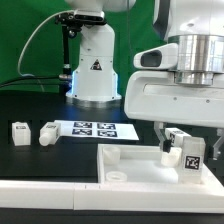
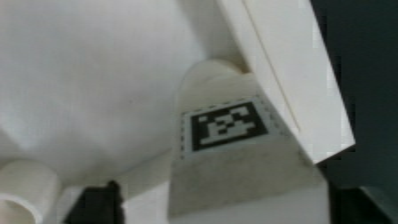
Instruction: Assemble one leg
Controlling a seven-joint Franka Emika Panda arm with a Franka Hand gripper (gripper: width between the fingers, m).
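Observation:
My gripper (image 1: 186, 148) is closing around a leg (image 1: 191, 156), a short white post with a black-and-white tag on its side. The leg is just over the exterior view's right part of the large flat white square piece (image 1: 135, 163). In the wrist view the leg (image 2: 222, 150) is in the gap between my dark fingers (image 2: 93, 203), and its tag faces the camera. The square piece's raised rim (image 2: 281, 70) runs right beside the leg. I cannot tell whether the leg's lower end touches the piece.
Two more white legs (image 1: 20, 131) (image 1: 48, 132) lie on the black table at the exterior view's left. The marker board (image 1: 93, 129) lies behind the square piece. The robot's white base (image 1: 95, 70) stands at the back.

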